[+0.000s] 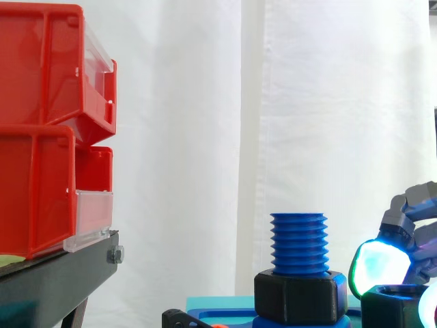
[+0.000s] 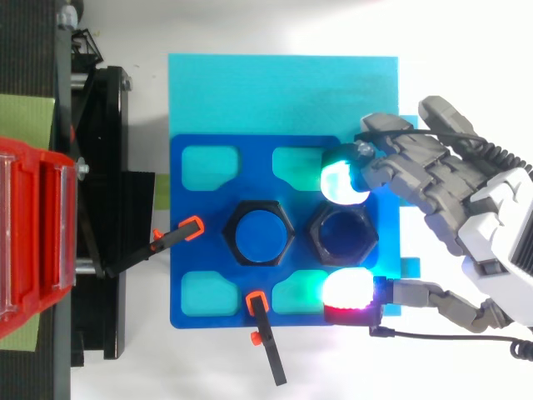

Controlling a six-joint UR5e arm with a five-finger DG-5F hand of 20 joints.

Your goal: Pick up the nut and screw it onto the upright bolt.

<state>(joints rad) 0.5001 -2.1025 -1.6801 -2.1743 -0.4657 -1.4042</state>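
We see the hand [image 2: 466,208] reaching in from 3 o'clock in the top view, spread open. One glowing fingertip [image 2: 344,183] sits at the loose black nut's [image 2: 316,234] 12 o'clock, and the thumb pad [image 2: 348,290] stands just clear at its 6 o'clock. The nut rests on the blue plate [image 2: 200,200], just beside the upright blue bolt [image 1: 298,242], at the bolt's 3 o'clock. A black hex collar [image 1: 300,297] rings the bolt's base. Two orange-tipped clamps [image 2: 187,231] hold the plate on a cyan board [image 2: 283,92]. Red bins [image 1: 41,123] sit on the black stand [image 1: 54,280] at 9 o'clock.
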